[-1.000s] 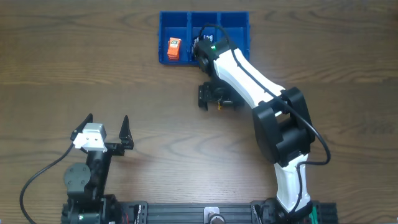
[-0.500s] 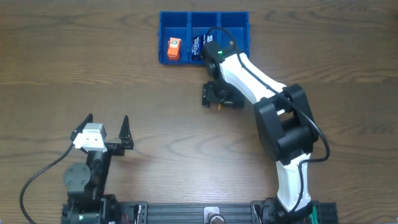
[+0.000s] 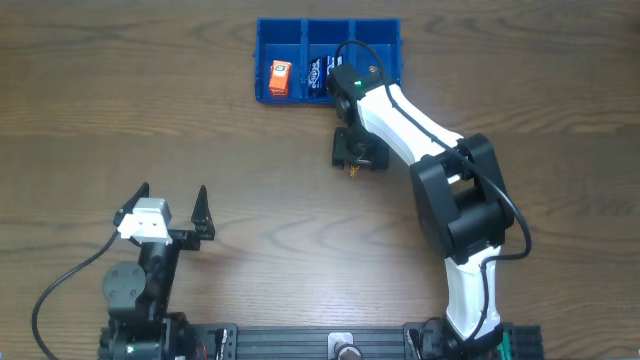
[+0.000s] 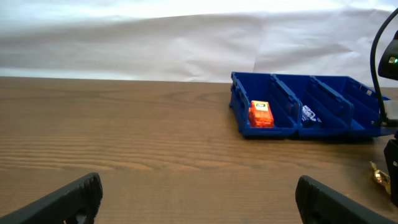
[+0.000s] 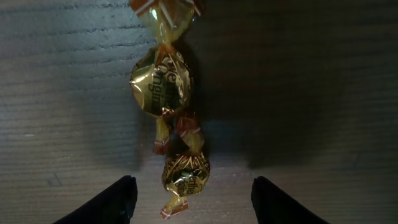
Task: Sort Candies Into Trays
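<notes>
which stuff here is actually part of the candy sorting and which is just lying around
Job: tray; orange candy in its left bin; blue candy in the middle bin; gold candies on the table under the open right gripper.
Lying about: left gripper, open, apart from everything; white sheet behind the table.

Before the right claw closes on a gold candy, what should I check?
1. Right claw open: ok.
2. Candy between its fingers: ok, the lower gold candy lies there.
3. One candy alone: not ok, the upper gold candy meets it, wrapper end to wrapper end.
4. Left claw out of the way: ok, open, far from the candies.
5. Free compartment in the blue tray: cannot tell, the right arm covers part of it.
</notes>
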Controlling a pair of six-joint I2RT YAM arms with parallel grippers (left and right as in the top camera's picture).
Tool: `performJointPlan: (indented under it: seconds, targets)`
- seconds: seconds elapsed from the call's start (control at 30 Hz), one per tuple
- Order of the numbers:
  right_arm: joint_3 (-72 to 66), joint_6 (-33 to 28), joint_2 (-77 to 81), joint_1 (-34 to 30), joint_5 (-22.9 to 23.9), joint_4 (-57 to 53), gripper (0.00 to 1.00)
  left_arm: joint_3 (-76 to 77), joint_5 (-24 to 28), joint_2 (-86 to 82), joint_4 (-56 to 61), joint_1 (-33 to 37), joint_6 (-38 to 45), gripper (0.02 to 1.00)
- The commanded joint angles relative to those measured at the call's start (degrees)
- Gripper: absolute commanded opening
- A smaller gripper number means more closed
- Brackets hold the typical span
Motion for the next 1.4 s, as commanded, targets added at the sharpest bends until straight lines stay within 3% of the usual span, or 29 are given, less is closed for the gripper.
performJointPlan:
  seconds: [0.03, 1.1, 1.4]
  targets:
    - [-0.2, 0.1, 0.2, -0.5, 0.9, 0.3, 0.599, -1.1, 1.4, -0.4, -1.9, 0.2, 0.8, 0.998]
    - [-2.1, 0.3, 0.9, -0.9, 1.3, 3.0, 0.452, -1.1, 1.4, -0.4, -1.9, 0.2, 0.8, 0.998]
    - [-2.1, 0.4, 0.9, -0.9, 1.3, 3.3, 0.246, -1.1, 1.4, -0.4, -1.9, 0.2, 0.8, 0.998]
